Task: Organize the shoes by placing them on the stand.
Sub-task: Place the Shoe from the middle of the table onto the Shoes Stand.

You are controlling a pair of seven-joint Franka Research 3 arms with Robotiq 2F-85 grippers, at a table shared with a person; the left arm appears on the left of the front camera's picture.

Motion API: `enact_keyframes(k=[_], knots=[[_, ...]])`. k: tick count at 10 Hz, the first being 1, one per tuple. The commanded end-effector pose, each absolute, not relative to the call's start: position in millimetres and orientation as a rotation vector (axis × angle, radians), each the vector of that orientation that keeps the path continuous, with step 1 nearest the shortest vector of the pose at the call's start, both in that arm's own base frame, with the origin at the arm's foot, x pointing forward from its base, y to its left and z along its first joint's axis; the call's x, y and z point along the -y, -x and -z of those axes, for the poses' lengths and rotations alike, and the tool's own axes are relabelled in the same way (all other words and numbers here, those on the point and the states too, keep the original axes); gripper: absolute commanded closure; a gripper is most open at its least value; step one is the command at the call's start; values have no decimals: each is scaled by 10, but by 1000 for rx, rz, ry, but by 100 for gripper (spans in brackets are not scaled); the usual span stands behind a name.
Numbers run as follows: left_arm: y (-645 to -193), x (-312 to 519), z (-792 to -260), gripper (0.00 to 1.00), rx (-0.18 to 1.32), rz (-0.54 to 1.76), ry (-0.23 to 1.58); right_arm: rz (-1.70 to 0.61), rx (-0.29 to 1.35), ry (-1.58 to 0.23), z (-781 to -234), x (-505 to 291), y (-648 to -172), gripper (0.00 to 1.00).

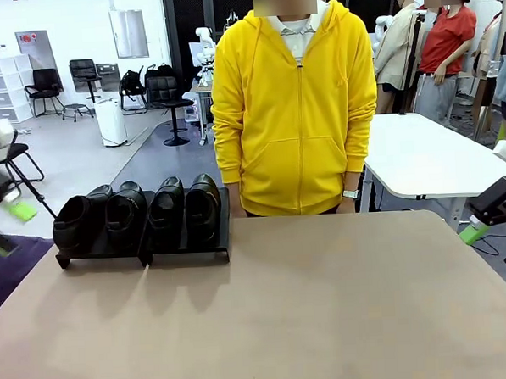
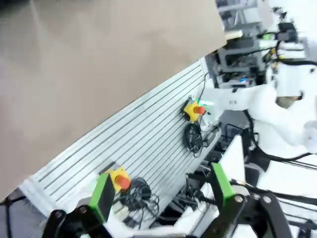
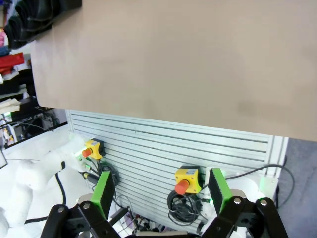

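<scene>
At the table's left edge the left gripper (image 1: 4, 221) hangs released and empty, and just right of it all four shoes (image 1: 137, 214) sit side by side on the stand (image 1: 189, 256). Nothing looks left to place, so both arms do best keeping clear; the right gripper (image 1: 493, 240), far right, is likewise spread and empty.

No legible text or labels

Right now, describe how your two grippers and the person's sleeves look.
Both grippers are black two-finger units with bright green pads. The left gripper has black linkages with silver pivot pins; the right gripper matches it. In the front view the right gripper is black with green tips. The person wears a yellow zip hoodie with long sleeves and a white wristband.
</scene>
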State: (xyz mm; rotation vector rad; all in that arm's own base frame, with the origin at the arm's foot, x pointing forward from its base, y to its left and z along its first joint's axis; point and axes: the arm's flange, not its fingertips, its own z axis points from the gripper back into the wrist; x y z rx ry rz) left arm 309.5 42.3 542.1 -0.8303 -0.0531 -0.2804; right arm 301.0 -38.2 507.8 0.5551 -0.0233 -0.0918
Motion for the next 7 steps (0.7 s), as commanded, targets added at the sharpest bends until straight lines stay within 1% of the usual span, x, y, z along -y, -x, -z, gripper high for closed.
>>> enact_keyframes(k=[1,2,7], knots=[[-3277,-280,-5012,0,-23,236,731,68,29,-586,-5115,399,-3034,0],[-3095,-423,-5421,0,53,280,830,68,29,-586,-5115,399,-3034,0],[-3095,-423,-5421,0,53,280,830,68,29,-586,-5115,399,-3034,0]])
